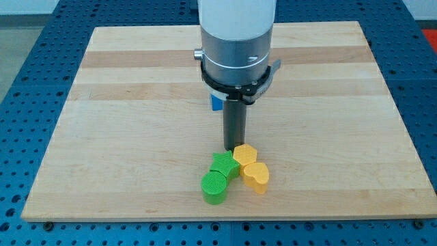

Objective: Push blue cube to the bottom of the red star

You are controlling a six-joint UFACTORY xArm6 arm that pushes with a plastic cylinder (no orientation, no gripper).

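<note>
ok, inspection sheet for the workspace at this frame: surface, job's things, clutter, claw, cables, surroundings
surface: wooden board, pale planks, lying flat.
job's things: blue cube only partly seen, mostly hidden behind the arm; red star not seen.
clutter: yellow hexagon block, yellow heart block, green star block and green cylinder clustered near the view's bottom centre, close together or touching.
claw: none fitted; my tip sits just above the yellow hexagon block in the view, well below the blue cube.
cables: nothing seen.
surroundings: blue perforated table around the board.
</note>
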